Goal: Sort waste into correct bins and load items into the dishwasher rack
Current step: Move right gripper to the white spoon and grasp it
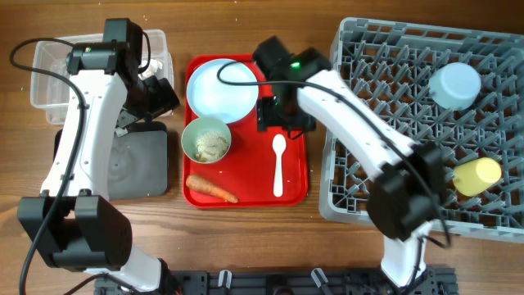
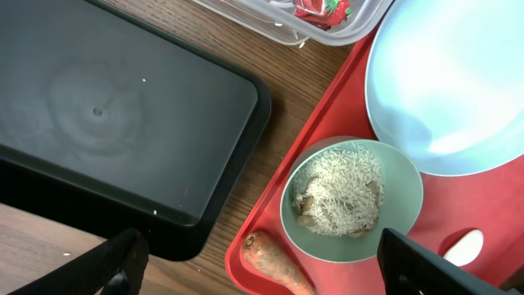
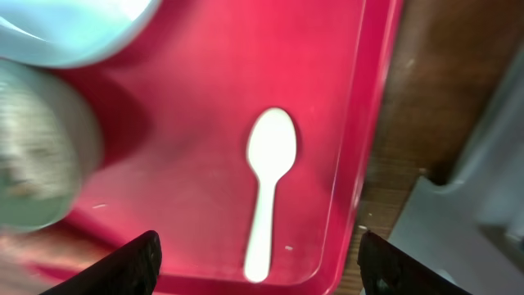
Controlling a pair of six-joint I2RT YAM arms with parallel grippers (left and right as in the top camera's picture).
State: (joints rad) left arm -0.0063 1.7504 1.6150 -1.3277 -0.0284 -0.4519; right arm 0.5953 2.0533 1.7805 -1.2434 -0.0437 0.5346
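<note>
On the red serving tray lie a pale round plate, a pale green bowl holding rice scraps, an orange carrot and a white spoon. The red-and-white wrapper lies in the clear tub. The black tray holds nothing. A light blue bowl and a yellow cup sit in the grey rack. My left gripper is open and empty, near the black tray's right edge. My right gripper is open and empty, above the spoon.
The clear tub and black tray stand left of the red tray, with a strip of bare wood between. The rack's wall rises close to the red tray's right edge. The plate touches the green bowl's far side.
</note>
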